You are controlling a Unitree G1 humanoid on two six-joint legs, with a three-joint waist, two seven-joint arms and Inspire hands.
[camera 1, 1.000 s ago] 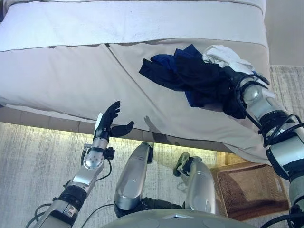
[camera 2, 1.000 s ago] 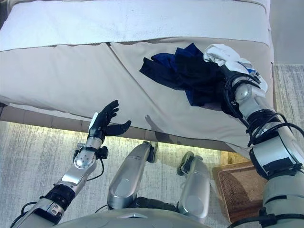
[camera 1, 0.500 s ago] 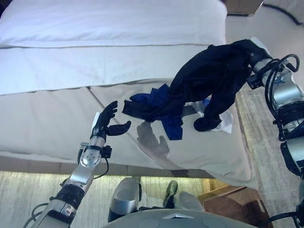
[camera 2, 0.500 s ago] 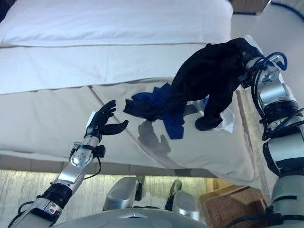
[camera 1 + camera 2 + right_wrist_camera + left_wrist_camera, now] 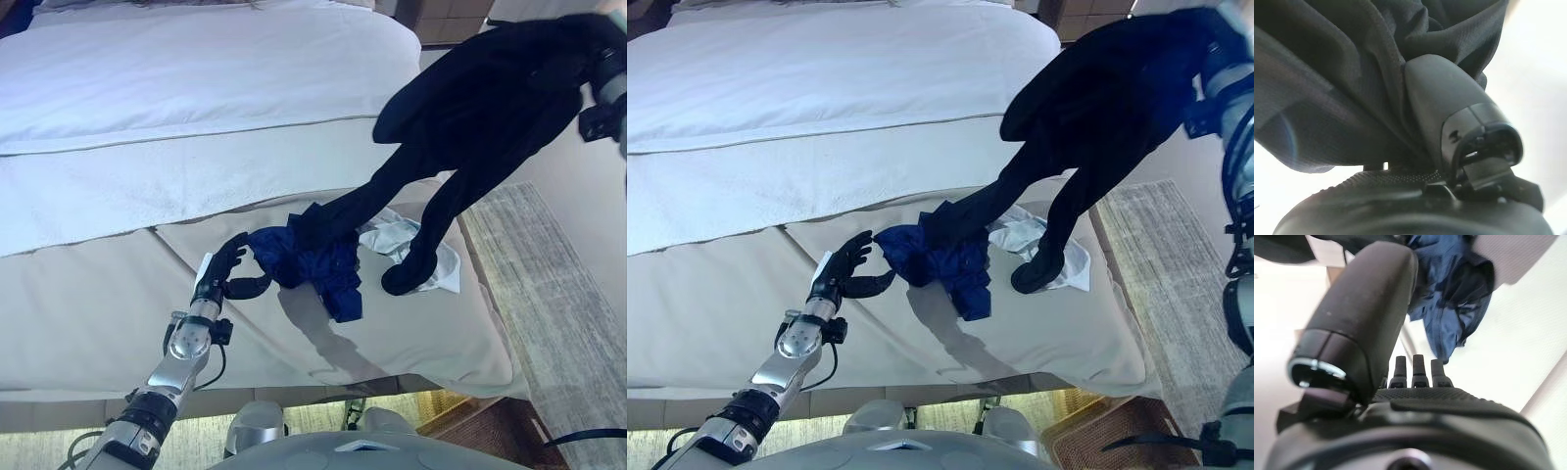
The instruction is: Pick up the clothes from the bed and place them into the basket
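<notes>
Black garment (image 5: 490,108) hanging long from right hand (image 5: 1449,103), limp, creased

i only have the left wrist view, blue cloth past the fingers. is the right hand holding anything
Observer: Yes. The right hand is raised high with a black garment clamped in it.
Operator: is it clear of the bed
Observer: No. One end trails down onto the blue garment on the bed.
Operator: anything else left up there
Observer: A white garment lies beside the blue one.
Operator: where's the basket
Observer: On the floor at the bed's near right corner, a wicker basket.
</notes>
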